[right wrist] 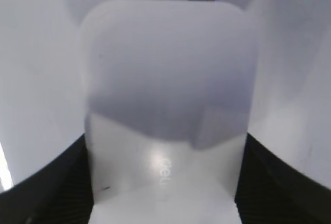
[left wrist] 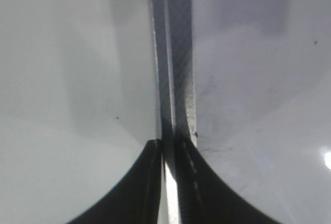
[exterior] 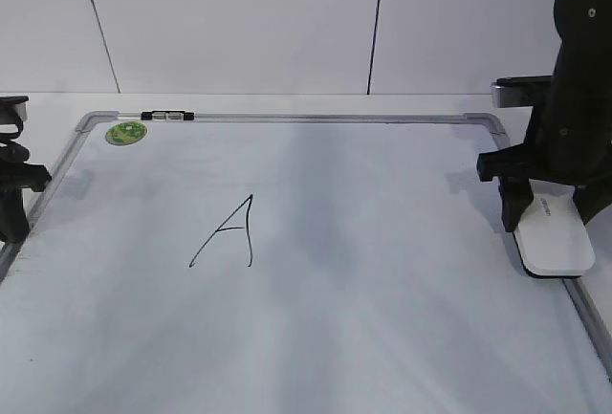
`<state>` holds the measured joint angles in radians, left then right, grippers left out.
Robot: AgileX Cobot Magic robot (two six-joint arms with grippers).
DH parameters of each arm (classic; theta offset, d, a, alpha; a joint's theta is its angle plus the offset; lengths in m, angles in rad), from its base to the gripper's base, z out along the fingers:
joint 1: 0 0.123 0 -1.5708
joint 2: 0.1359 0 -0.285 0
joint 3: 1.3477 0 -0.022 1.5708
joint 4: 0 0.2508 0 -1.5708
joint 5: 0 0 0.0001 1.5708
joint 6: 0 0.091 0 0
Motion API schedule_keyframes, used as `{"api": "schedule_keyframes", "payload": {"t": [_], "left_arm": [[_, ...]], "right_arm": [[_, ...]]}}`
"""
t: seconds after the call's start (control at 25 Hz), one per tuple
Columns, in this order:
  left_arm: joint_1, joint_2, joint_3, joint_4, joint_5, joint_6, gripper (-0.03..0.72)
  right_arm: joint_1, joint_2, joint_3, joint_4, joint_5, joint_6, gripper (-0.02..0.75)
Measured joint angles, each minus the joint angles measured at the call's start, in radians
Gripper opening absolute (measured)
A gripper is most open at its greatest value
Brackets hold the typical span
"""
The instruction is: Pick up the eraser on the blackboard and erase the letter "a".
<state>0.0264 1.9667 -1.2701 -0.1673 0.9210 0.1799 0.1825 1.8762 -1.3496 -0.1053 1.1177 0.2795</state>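
The white eraser (exterior: 553,237) lies at the right edge of the blackboard (exterior: 382,271), a white board with a grey frame. My right gripper (exterior: 538,215) stands over the eraser's far end. In the right wrist view the eraser (right wrist: 165,79) fills the space between the black fingers (right wrist: 57,182), which press on both its long sides. An angular black "A" (exterior: 229,232) is drawn at the middle of the board; the letter "a" does not show. My left gripper (exterior: 14,208) hangs at the board's left edge, its jaws (left wrist: 168,146) nearly together over the frame (left wrist: 173,53), holding it.
A green round sticker (exterior: 126,132) sits in the board's far left corner. A small black and white piece (exterior: 165,116) lies on the far frame rail. A white panelled wall (exterior: 239,22) rises behind the table.
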Motion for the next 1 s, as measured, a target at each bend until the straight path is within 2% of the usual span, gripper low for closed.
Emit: {"api": "schedule_keyframes", "payload": {"t": [1.0], "left_arm": [[0.0,0.0,-0.002,-0.002,0.0,0.002,0.077]], "right_arm": [[-0.002,0.056,0.002,0.029,-0.032,-0.044,0.559]]}}
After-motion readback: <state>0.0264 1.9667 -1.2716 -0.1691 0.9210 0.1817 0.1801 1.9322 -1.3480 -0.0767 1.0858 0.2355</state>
